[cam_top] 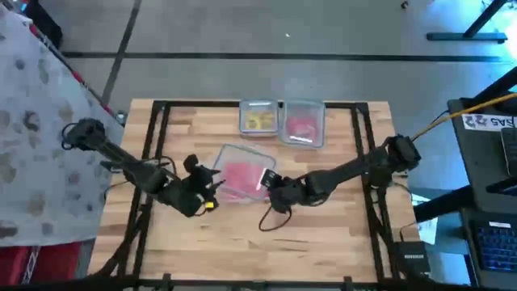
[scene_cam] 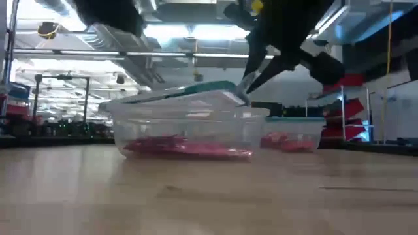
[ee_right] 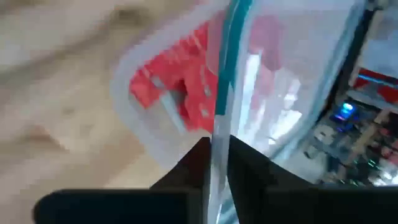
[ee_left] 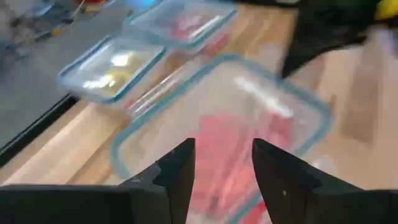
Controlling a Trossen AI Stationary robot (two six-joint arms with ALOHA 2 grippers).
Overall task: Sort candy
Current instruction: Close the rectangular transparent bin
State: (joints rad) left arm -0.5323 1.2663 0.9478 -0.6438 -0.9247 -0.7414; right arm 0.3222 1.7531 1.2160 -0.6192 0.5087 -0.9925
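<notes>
Red candy (ee_right: pixel 180 93) sits in the clear tub (ee_right: pixel 143 134) just below the right end effector (ee_right: pixel 216 158), which pinches the teal-rimmed lid (ee_right: pixel 227 56) edge. Left end effector (ee_left: pixel 222 171) hovers spread above the tub.

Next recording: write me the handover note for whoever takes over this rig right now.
Right gripper: shut on the lid edge of the near tub, lid tilted up on that side.
Left gripper: open, empty, above the same tub.
Candy: red packets in the near tub; yellow pieces and more red candy in two lidded tubs at the table's far edge.
Done: candy sorted into the tubs, far two lidded.
Left: lower the near lid, press it shut.
</notes>
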